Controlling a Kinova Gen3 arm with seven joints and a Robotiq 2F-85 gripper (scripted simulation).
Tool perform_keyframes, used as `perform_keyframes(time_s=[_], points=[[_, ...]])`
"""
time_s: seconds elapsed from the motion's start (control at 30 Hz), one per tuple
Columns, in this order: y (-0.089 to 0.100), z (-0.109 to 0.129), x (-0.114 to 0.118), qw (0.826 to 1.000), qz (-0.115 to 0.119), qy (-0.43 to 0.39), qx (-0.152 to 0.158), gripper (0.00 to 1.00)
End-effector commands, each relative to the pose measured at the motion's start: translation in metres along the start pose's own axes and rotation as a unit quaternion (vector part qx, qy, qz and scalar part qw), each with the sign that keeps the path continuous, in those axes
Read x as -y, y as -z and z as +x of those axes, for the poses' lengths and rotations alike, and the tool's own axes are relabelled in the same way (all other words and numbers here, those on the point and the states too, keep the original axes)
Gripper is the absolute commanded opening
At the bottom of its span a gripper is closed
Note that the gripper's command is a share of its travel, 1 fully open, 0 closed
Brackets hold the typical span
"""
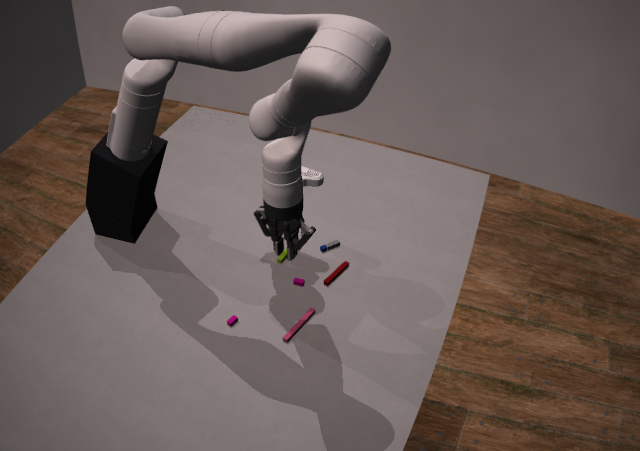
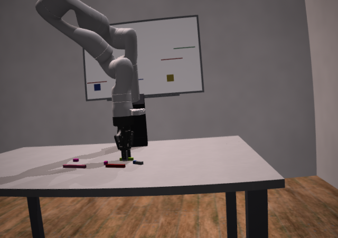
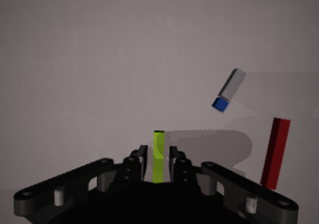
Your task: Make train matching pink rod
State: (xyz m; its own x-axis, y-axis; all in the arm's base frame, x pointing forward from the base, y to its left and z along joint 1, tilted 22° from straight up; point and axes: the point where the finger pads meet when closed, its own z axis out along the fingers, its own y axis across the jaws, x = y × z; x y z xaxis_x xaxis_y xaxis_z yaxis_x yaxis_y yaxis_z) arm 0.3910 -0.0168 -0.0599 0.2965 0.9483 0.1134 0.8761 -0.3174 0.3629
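My gripper (image 1: 286,251) is low over the table, and its fingers stand on either side of the lime rod (image 3: 159,156). A thin gap shows on each side, so the gripper is open and not clamped. The lime rod (image 1: 281,255) lies flat on the table (image 2: 127,161). The blue rod (image 1: 323,247) and the grey rod (image 1: 332,243) lie end to end to the right; in the wrist view the blue rod (image 3: 219,104) touches the grey rod (image 3: 232,83). The pink rod (image 1: 298,324) lies nearer the front.
A red rod (image 1: 336,272) lies right of the lime rod and also shows in the wrist view (image 3: 275,152). One magenta rod (image 1: 298,281) lies just in front of the gripper, and another (image 1: 232,320) lies further left. The arm's black base (image 1: 124,190) stands at the back left.
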Motion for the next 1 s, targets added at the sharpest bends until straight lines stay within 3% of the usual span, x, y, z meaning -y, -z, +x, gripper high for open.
perform_keyframes(time_s=[0.0,0.57,0.6,0.97], points=[[0.0003,0.0,-0.0003,1.0,0.0,0.0,0.0,0.24],[0.0003,0.0,-0.0003,1.0,0.0,0.0,0.0,0.24],[0.0003,0.0,-0.0003,1.0,0.0,0.0,0.0,0.05],[0.0003,0.0,-0.0003,1.0,0.0,0.0,0.0,0.05]])
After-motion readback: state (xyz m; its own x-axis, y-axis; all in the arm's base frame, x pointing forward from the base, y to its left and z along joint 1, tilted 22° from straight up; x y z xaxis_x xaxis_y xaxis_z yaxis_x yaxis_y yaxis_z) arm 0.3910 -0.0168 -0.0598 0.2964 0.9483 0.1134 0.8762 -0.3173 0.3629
